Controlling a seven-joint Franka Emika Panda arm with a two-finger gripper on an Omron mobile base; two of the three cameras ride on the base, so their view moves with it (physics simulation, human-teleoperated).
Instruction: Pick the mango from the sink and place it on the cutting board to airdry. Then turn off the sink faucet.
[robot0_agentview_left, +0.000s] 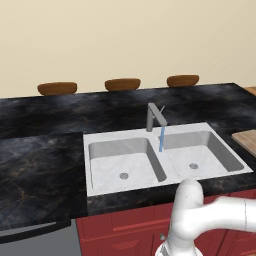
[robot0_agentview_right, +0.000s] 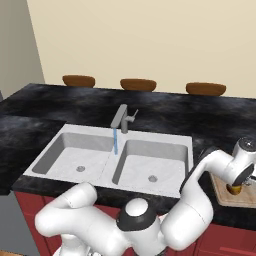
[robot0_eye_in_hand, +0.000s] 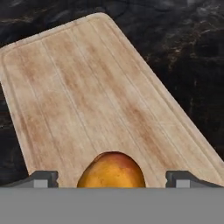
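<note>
The orange-yellow mango (robot0_eye_in_hand: 111, 171) lies on the light wooden cutting board (robot0_eye_in_hand: 87, 87), right under my hand. My gripper (robot0_eye_in_hand: 111, 177) straddles it, open, with a gap between each fingertip and the fruit. From the right base view the mango (robot0_agentview_right: 234, 190) peeks out below the gripper (robot0_agentview_right: 239, 186) on the cutting board (robot0_agentview_right: 222, 197), to the right of the sink (robot0_agentview_right: 150, 136). The grey faucet (robot0_agentview_left: 154, 116) stands behind the divider of the marbled double sink (robot0_agentview_left: 95, 145), and a blue stream of water (robot0_agentview_left: 162, 139) runs from its spout. The board's corner (robot0_agentview_left: 247, 140) shows at the right edge.
Black marbled counter (robot0_agentview_left: 40, 165) surrounds the sink. Three brown rounded shapes (robot0_agentview_left: 57, 88) sit along the counter's far edge by the beige wall. Red cabinet fronts (robot0_agentview_left: 125, 230) lie below the counter. Both basins hold nothing but their drains (robot0_agentview_left: 124, 175).
</note>
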